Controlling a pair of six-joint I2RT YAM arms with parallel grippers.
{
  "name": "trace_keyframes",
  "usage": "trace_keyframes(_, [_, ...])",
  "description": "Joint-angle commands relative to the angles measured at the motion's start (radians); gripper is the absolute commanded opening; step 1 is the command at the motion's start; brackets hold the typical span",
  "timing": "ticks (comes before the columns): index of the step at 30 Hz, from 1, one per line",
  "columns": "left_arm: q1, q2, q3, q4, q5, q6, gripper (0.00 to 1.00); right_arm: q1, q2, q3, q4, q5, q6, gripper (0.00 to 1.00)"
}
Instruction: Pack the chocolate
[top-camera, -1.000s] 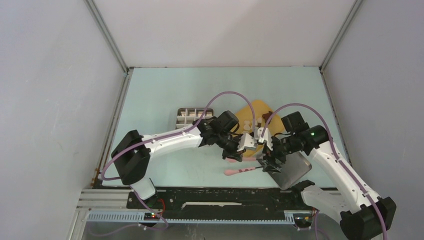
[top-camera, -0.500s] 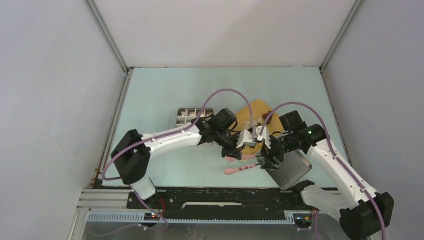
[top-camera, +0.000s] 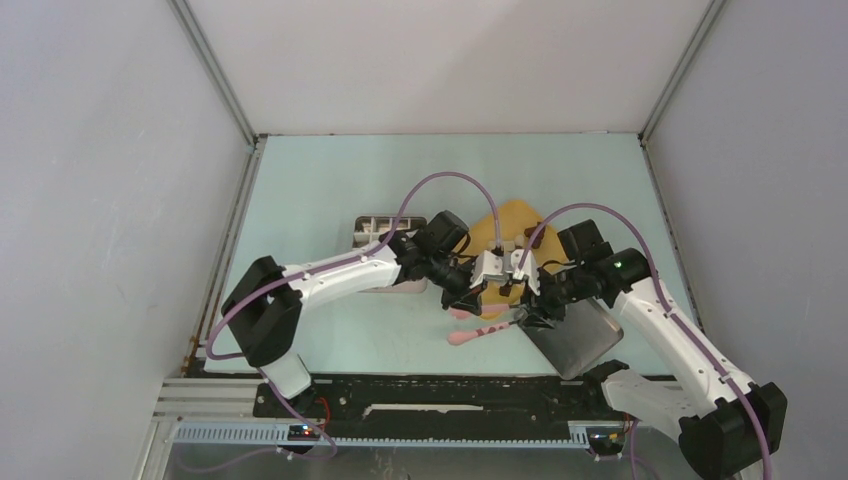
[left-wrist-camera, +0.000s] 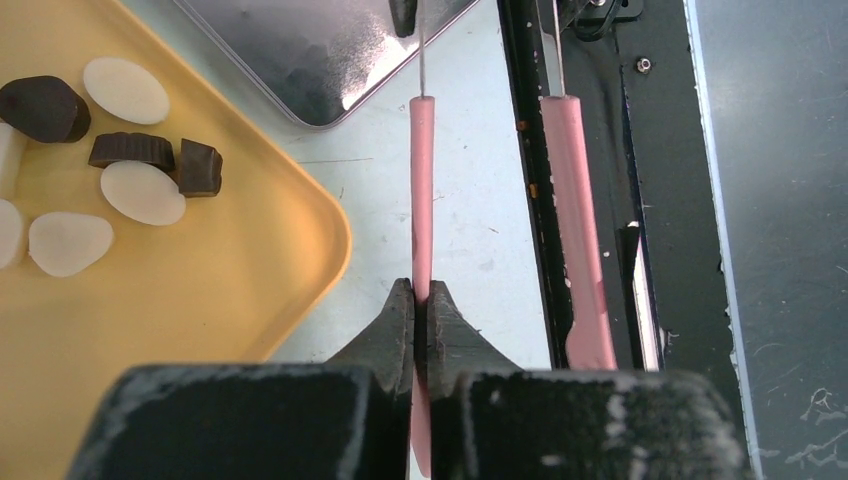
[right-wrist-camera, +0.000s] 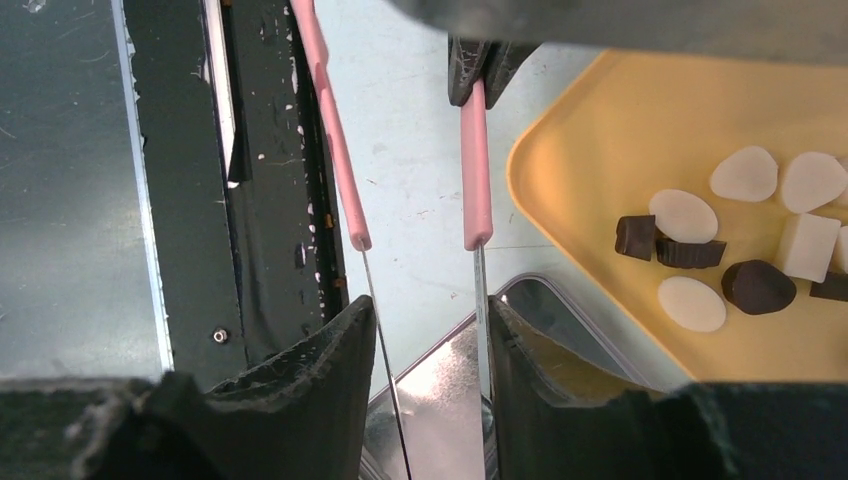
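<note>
Left gripper (left-wrist-camera: 421, 300) pinches one tongs (left-wrist-camera: 422, 200) leg; right gripper (right-wrist-camera: 430, 340) open astride both. Close squarely, then approach chocolate (left-wrist-camera: 140, 190).

The left gripper (left-wrist-camera: 421, 318) hides part of the pink tongs.

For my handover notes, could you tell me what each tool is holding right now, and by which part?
The left tool is shut on one pink-sleeved arm of the pink tongs, near the pink end. The right tool is open, straddling the tongs' thin metal ends without clamping them.
</note>
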Motion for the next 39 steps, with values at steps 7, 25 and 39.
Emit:
trace_keyframes(7, [0.040, -0.024, 0.012, 0.138, 0.095, -0.033, 0.00, 0.014, 0.016, -0.029, -0.061, 0.045, 0.007, 0.35])
trace_keyframes(25, [0.197, -0.129, -0.131, 0.109, -0.054, 0.035, 0.44, -0.017, 0.000, -0.029, -0.096, 0.055, -0.006, 0.16])
trace_keyframes(39, [0.515, -0.467, -0.258, -0.056, -0.078, 0.001, 0.49, -0.105, 0.103, 0.068, 0.056, 0.201, 0.296, 0.12])
